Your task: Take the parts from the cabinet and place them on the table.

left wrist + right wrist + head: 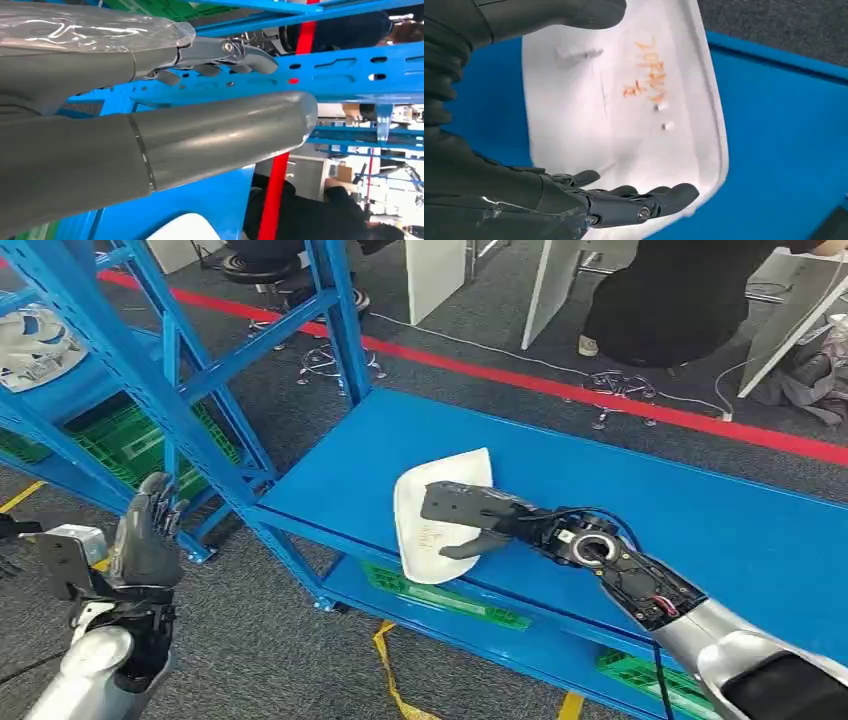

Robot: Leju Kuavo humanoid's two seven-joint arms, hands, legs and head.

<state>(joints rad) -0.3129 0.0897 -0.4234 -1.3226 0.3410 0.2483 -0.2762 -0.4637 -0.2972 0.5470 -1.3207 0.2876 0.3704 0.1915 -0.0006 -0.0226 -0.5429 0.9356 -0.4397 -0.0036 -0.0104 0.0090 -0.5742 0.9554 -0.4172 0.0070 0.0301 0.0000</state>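
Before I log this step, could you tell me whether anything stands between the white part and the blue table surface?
Nothing visible does. The white part already lies on the blue table near its front edge, and the right hand is over it, fingers spread across its surface.

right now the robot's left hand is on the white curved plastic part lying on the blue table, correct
Not quite: it is the right hand on the white curved plastic part lying on the blue table, as the head view shows. The left hand is raised with nothing in it.

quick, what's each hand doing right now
Left hand: open, raised, holding nothing.
Right hand: over the white part on the blue table; cannot tell whether it grips it.
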